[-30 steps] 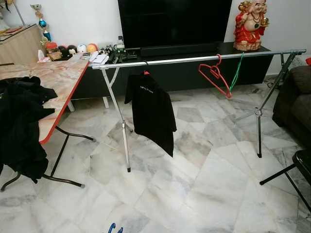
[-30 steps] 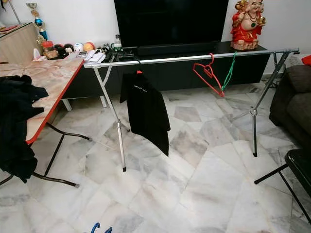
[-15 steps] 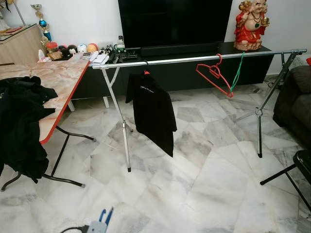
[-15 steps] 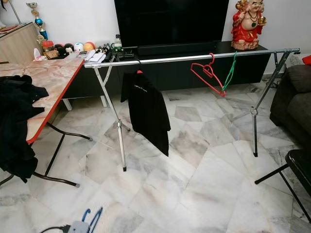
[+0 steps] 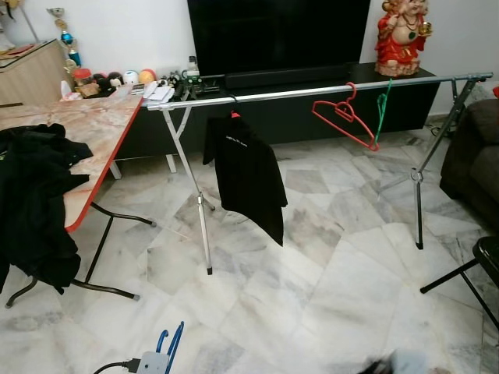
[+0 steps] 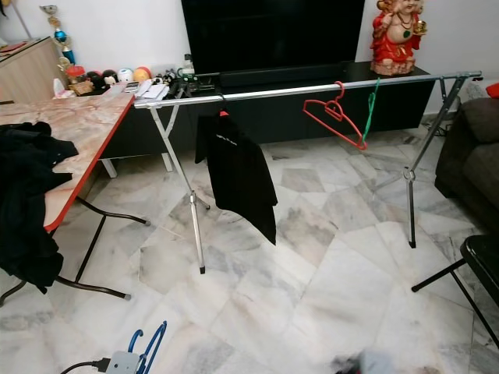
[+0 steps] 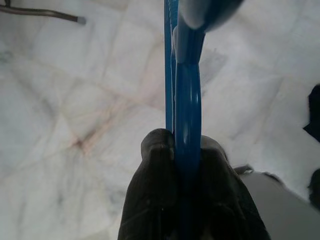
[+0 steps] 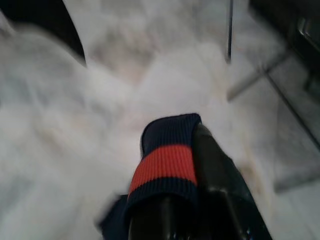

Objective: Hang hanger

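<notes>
Hangers are counted at four: one blue hanger (image 5: 169, 348), one red hanger (image 5: 345, 121), one green hanger (image 5: 382, 109), and one under the hung black shirt (image 5: 248, 175). One drying rack (image 5: 312, 91) is seen. One folding table (image 5: 97, 125) is counted, with one heap of black clothes (image 5: 35, 202) on it. One television (image 5: 277, 35) is noted, one red statue (image 5: 401, 39), one trophy (image 5: 64, 33), and one sofa (image 5: 475, 152).
</notes>
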Controlling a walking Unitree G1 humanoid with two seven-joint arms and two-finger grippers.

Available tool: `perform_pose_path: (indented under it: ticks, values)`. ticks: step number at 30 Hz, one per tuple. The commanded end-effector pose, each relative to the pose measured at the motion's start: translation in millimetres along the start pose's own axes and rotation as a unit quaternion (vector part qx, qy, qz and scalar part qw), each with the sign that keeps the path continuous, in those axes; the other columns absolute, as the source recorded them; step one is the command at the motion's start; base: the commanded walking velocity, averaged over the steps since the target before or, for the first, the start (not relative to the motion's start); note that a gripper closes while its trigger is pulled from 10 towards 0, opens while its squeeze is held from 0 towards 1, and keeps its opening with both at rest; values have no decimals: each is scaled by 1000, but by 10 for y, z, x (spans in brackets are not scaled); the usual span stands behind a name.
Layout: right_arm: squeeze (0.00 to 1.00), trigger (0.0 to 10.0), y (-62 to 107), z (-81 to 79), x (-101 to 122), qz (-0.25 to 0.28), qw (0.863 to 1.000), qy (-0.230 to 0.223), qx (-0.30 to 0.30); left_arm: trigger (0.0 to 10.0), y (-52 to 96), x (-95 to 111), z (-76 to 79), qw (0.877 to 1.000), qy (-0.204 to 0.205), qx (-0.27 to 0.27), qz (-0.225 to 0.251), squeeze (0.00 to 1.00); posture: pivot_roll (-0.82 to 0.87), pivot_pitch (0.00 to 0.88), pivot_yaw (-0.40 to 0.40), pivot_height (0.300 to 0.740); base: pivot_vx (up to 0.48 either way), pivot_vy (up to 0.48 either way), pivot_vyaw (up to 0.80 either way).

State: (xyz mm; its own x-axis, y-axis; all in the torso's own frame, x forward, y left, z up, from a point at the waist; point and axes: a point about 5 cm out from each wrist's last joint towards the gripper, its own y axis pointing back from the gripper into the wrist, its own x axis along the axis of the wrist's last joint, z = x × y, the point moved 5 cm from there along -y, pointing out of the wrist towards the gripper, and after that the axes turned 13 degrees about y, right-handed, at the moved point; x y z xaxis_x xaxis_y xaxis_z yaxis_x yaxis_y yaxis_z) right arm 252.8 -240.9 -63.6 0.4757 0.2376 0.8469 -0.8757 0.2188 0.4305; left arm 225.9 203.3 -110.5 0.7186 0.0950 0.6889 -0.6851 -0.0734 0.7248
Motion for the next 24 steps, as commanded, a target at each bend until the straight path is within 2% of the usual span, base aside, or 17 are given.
perform_pose_path:
  ticks: [1,3,6,9,14,16,18,20,21,24]
  values:
    - [0,10000,2,-220,104,24,999,-19,33,10000,-16,130,36,1000,10,-11,27,0,-22,0,53,740,0,0,0]
    - [0,10000,-54,-265,312,61,997,-23,38,10000,-22,190,71,999,17,-18,39,0,-20,0,50,740,0,0,0]
    - [0,10000,-83,-259,348,60,997,-26,37,10000,-30,234,99,999,18,-21,47,0,-19,0,48,740,0,0,0]
    - [0,10000,-61,-316,197,23,998,-34,54,10000,-34,239,113,998,21,-21,47,0,-11,0,43,740,0,0,0]
    - [0,10000,-16,-439,90,-1,996,-33,87,10000,-30,202,111,999,21,-19,39,0,-20,0,42,740,0,0,0]
    - [0,10000,43,-522,-107,-50,992,-20,114,10000,-22,108,102,999,19,-16,20,0,-26,3,40,740,0,0,0]
    - [0,10000,130,-528,-328,-99,988,-14,119,10000,-13,23,96,1000,25,-14,1,0,-25,5,39,740,0,0,0]
    - [0,10000,149,-524,-371,-107,987,-13,118,10000,-12,8,95,1000,26,-14,-3,0,-25,5,39,740,0,0,0]
    - [0,10000,213,-488,-512,-137,985,-11,108,10000,-3,-52,80,999,30,-10,-16,0,-16,8,38,740,0,0,0]
    - [0,10000,250,-469,-579,-150,983,-15,103,10000,7,-99,67,999,30,-9,-24,0,-15,8,36,740,0,0,0]
